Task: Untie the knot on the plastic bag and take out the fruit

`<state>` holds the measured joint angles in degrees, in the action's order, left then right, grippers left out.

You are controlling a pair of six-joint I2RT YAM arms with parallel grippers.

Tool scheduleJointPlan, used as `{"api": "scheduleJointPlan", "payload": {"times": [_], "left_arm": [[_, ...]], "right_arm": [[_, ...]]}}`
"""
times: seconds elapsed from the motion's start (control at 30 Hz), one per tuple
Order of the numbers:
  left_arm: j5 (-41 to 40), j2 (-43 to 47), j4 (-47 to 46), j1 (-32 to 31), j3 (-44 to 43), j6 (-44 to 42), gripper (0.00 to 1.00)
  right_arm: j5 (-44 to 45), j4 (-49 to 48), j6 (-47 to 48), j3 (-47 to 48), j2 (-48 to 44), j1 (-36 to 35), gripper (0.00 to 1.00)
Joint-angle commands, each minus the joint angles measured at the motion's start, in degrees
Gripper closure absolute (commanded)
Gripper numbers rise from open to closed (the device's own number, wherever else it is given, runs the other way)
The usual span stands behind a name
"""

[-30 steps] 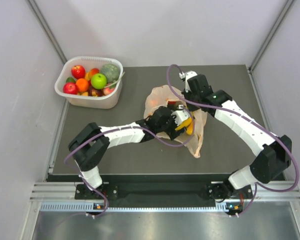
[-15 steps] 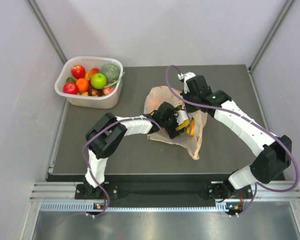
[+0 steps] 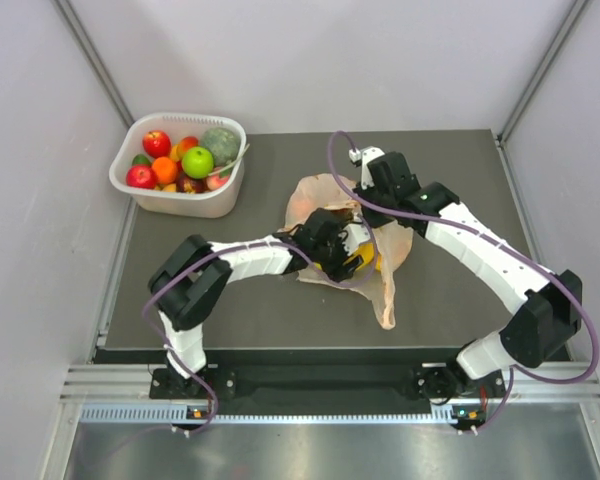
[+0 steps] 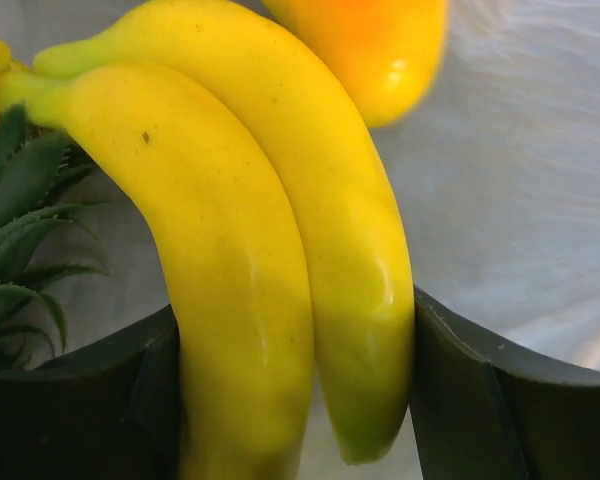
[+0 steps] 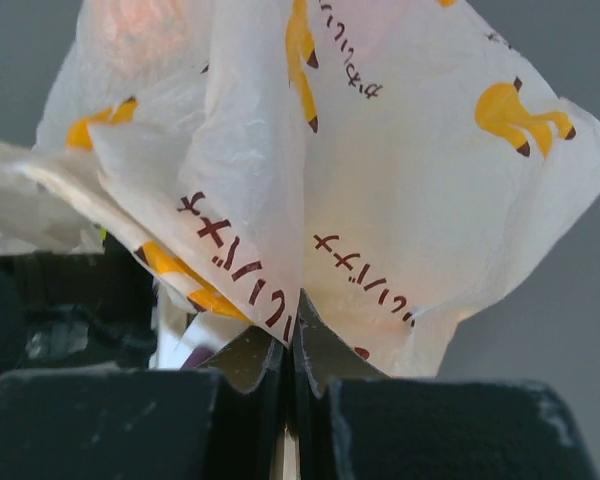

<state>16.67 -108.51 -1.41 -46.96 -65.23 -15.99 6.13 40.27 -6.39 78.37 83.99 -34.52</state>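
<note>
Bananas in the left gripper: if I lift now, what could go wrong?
The left gripper holds two glossy bananas side by side near their tips; one could slip or swivel out.
The right gripper pinches only a thin fold of the plastic bag; if it slips, the bag may ride up with them.
The pineapple crown and mango sit right beside the bananas and might get dragged along.

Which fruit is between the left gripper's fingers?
The pair of yellow toy bananas: they fill the gap between the fingers of the left gripper; the orange-yellow mango and green pineapple crown lie outside.
</note>
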Motion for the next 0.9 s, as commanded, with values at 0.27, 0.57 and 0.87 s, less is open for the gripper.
{"api": "scheduleJointPlan", "payload": {"times": [0.27, 0.57, 0.87], "left_arm": [[2.49, 17.19, 7.11, -2.0, 5.02, 8.42, 0.65], [0.4, 31.06, 11.95, -2.43, 11.09, 17.99, 1.0], [14.08, 46.01, 23.73, -2.61, 7.4, 29.59, 1.0]], "right_arm": [[-3.41, -3.27, -2.48, 2.66, -0.75, -1.34, 1.0], [-1.91, -4.76, -4.07, 2.93, -1.81, 1.21, 1.0], [-5.16, -3.54, -5.56, 6.09, 2.58, 2.79, 1.0]]}}
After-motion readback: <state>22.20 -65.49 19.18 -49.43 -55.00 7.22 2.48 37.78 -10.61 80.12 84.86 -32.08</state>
